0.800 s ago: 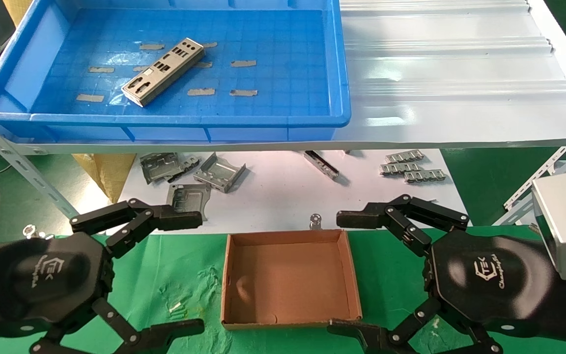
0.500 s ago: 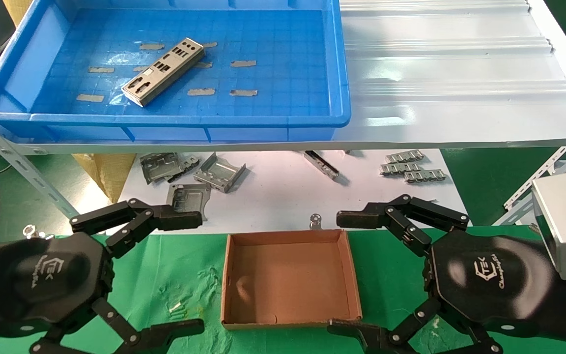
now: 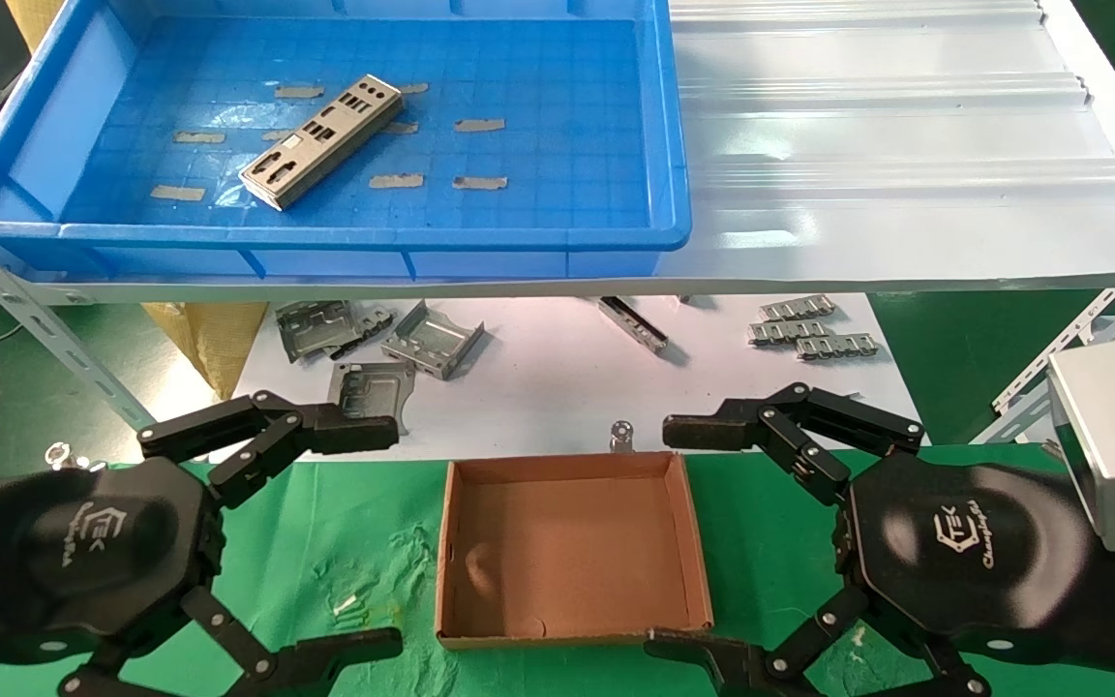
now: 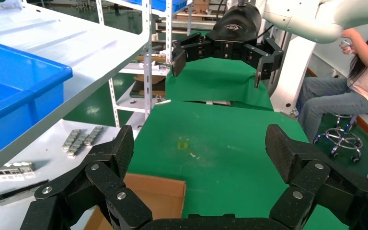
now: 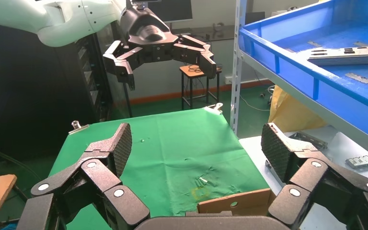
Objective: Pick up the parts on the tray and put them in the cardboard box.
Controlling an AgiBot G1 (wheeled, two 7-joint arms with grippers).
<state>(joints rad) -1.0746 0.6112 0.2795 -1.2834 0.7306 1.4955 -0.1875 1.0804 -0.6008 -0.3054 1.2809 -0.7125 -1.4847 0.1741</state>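
One silver-grey punched plate [image 3: 320, 141] lies slantwise on the floor of the blue tray [image 3: 325, 237] on the upper shelf; it also shows in the right wrist view [image 5: 350, 54]. The brown cardboard box [image 3: 572, 547] sits empty on the green cloth between my arms. My left gripper [image 3: 369, 537] is open and empty to the left of the box. My right gripper [image 3: 678, 537] is open and empty to its right. The box corner shows in the left wrist view [image 4: 160, 196] and the right wrist view [image 5: 235, 203].
Bent grey brackets [image 3: 378, 339] and ridged metal strips [image 3: 809, 329] lie on the white sheet under the shelf. A white corrugated sheet [image 3: 906, 145] covers the shelf to the right of the tray. Shelf struts [image 3: 45, 324] slant down at both sides.
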